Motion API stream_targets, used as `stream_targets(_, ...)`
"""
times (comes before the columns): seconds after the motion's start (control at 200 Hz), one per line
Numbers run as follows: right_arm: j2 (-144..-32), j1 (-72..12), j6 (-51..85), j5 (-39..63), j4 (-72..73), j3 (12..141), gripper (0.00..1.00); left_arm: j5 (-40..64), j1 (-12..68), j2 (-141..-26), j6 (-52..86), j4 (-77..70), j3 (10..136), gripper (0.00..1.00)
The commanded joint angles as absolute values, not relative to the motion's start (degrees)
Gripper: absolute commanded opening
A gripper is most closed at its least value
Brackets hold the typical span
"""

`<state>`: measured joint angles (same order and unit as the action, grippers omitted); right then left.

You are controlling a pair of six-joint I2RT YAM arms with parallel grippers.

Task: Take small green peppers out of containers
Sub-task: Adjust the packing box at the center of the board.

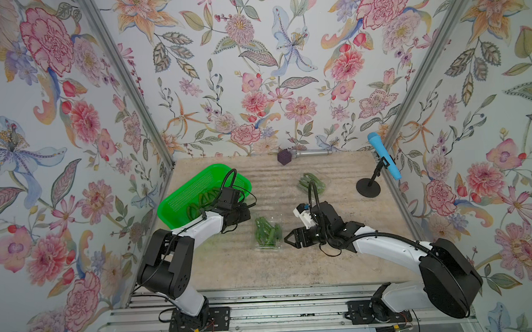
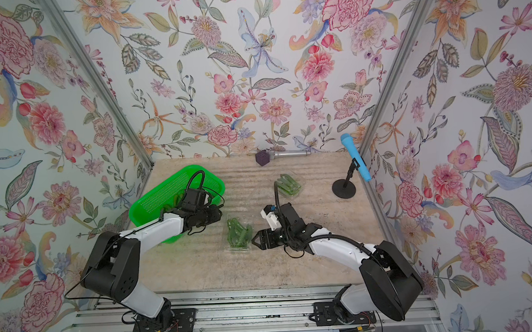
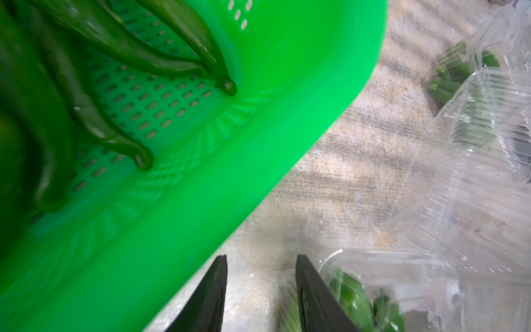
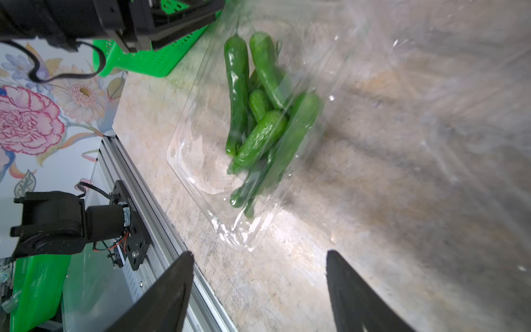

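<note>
Right claw (image 4: 258, 253) stands wide and empty, just beside the near container (image 4: 184, 161). Left claw (image 3: 260, 257) stands part-open and empty, between the green basket (image 3: 258, 143) and that container. The small green peppers (image 4: 258, 120) lie inside: light, glossy, probably slippery. The thin plastic likely flexes; grip one pepper mid-body

Top views: high overhead, looking down on the whole surface (image 1: 263, 271), near-identical. Wrist cams sit close behind left claw (image 3: 261, 257) and right claw (image 4: 258, 253); both catch the centre container (image 4: 195, 161).

Peppers (image 4: 260, 120) are dark green; basket (image 1: 191, 188) bright green.
</note>
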<state>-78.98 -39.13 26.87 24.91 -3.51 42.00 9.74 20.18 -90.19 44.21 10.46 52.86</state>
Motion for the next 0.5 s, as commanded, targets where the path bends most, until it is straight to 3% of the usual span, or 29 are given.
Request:
stream_targets(0.0, -79.6, -37.5, 25.0, 27.9, -4.0, 44.8, 0.75, 3.4, 20.3, -82.0, 43.0, 17.5, 51.5, 0.43)
stream_targets(0.215, -87.5, -37.5, 20.8, 31.2, -7.1, 56.2, 0.72, 11.1, 21.4, -63.4, 44.9, 16.8, 39.8, 0.43)
stream_targets(0.495, -100.7, -38.6, 14.9, 33.0, -12.4, 72.6, 0.72, 13.5, 35.4, -50.2, 52.7, 15.0, 27.7, 0.43)
